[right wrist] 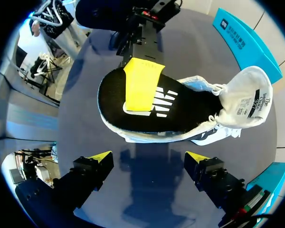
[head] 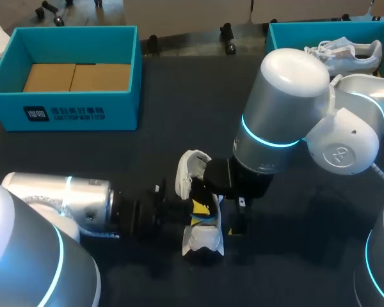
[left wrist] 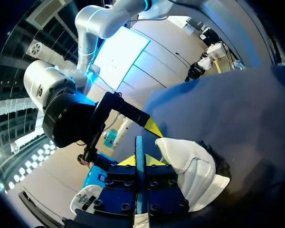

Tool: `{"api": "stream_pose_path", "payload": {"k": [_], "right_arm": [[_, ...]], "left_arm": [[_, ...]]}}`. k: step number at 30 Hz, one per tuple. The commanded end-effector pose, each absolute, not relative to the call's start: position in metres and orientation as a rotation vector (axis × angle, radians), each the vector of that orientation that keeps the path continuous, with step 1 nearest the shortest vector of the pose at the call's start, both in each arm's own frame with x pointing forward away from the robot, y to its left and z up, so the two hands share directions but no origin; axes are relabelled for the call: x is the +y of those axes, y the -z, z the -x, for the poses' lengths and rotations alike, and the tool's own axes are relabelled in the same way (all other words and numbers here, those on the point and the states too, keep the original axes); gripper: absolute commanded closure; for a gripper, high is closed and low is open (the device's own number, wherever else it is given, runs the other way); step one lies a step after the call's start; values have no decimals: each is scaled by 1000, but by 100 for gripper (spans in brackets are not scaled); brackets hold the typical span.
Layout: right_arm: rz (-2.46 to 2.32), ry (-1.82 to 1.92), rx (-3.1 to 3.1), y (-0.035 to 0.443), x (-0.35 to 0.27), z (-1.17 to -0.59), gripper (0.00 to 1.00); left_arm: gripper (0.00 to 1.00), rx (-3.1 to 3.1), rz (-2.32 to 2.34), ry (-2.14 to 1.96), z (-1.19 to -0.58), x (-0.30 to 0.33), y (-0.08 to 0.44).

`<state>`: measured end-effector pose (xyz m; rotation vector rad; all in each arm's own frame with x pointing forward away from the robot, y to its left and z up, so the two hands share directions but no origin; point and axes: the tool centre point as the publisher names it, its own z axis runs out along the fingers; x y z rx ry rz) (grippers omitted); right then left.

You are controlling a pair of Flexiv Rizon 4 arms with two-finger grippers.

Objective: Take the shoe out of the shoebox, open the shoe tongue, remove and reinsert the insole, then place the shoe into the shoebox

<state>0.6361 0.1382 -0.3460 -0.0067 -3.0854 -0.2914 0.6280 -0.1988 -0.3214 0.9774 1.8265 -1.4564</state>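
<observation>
Across the dark desk (head: 160, 89), seen from the head view, two teal boxes stand along the far edge. The shoebox (head: 64, 115) in the upper left of the frame holds brown cardboard (head: 77, 77). A second box (head: 326, 24) in the upper right holds another white shoe (head: 349, 54).

The shoe (head: 201, 242) lies on the desk in the lower middle of the frame, well apart from both boxes. It is between the two arms, with its tongue (right wrist: 249, 95) folded back and open (the printed label on its inner face shows).

A black insole (right wrist: 118, 109) lies over the shoe's opening, though I cannot tell whether it is seated inside.

My left hand (left wrist: 140, 161) comes in low from the frame's left and is clenched on the insole. In the right wrist view one yellow finger (right wrist: 142, 83) lies flat on the insole's top face. In the left wrist view the insole's thin edge runs between the two finger blocks.

My right hand (right wrist: 149, 159) hangs above the shoe, released. Its fingers stand wide apart with only bare desk between them, and the shoe is just ahead of the tips, not touching them.
</observation>
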Motion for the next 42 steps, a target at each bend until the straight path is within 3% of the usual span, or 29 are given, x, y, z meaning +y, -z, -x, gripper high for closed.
{"api": "stream_pose_path", "payload": {"k": [1, 26, 29, 31, 34, 38, 42], "right_arm": [[6, 290, -3087, 347, 139, -636, 0], [6, 290, -3087, 347, 139, -636, 0], [6, 290, -3087, 347, 139, -636, 0], [6, 290, -3087, 347, 139, -636, 0], [6, 290, -3087, 347, 139, -636, 0], [6, 290, -3087, 347, 139, -636, 0], [6, 290, -3087, 347, 139, -636, 0]], "left_arm": [[100, 1796, -986, 1425, -625, -203, 329], [100, 1844, -957, 1349, -642, -203, 336], [83, 1859, -949, 1393, -637, -199, 331], [79, 1868, -946, 1410, -635, -196, 327], [77, 1887, -939, 1432, -631, -193, 321], [81, 1922, -946, 1430, -628, -190, 316], [74, 1944, -961, 1422, -624, -189, 313]]}}
